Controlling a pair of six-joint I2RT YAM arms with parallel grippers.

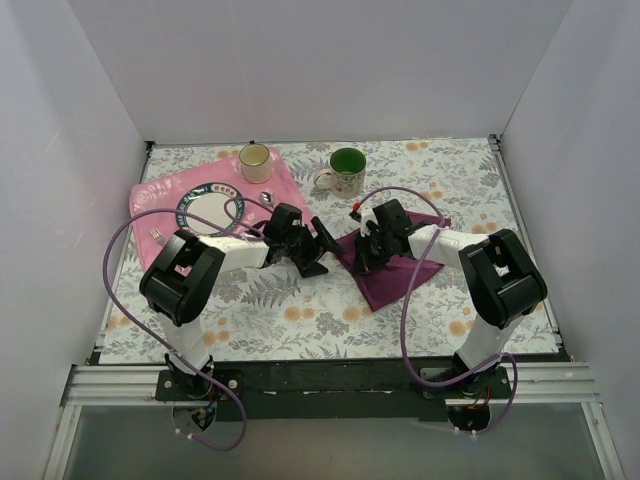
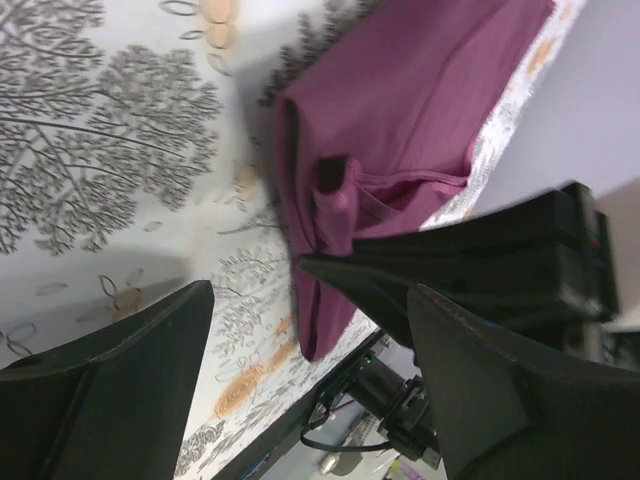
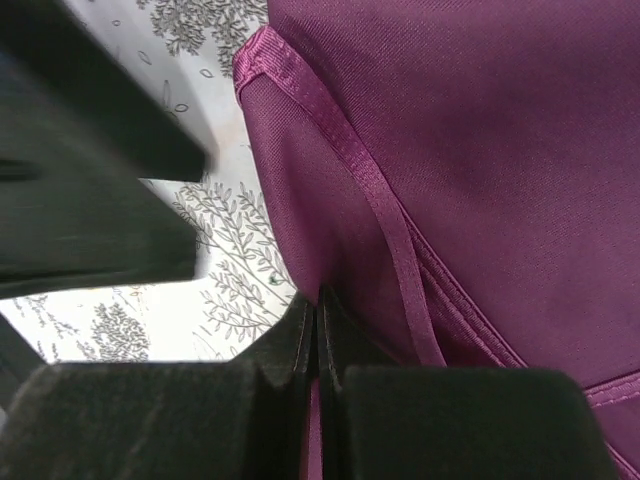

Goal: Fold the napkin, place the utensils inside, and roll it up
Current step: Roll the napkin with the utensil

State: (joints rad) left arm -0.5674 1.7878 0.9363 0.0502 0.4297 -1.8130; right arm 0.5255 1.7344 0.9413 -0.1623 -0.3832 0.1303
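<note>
The dark purple napkin (image 1: 400,272) lies on the floral tablecloth right of centre, partly folded, with a raised fold at its left edge. It also shows in the left wrist view (image 2: 400,110) and fills the right wrist view (image 3: 480,150). My right gripper (image 1: 363,256) is shut on the napkin's left edge (image 3: 318,318). My left gripper (image 1: 318,254) is open and empty just left of that edge, with the cloth ahead of its jaws (image 2: 310,345). A small silver piece (image 1: 158,235) at the pink mat's left edge may be a utensil; it is too small to tell.
A light pink mat (image 1: 165,190) lies at the back left with a patterned plate (image 1: 190,205) and a beige mug (image 1: 255,160). A green mug (image 1: 346,171) stands behind the grippers. White walls enclose the table on three sides.
</note>
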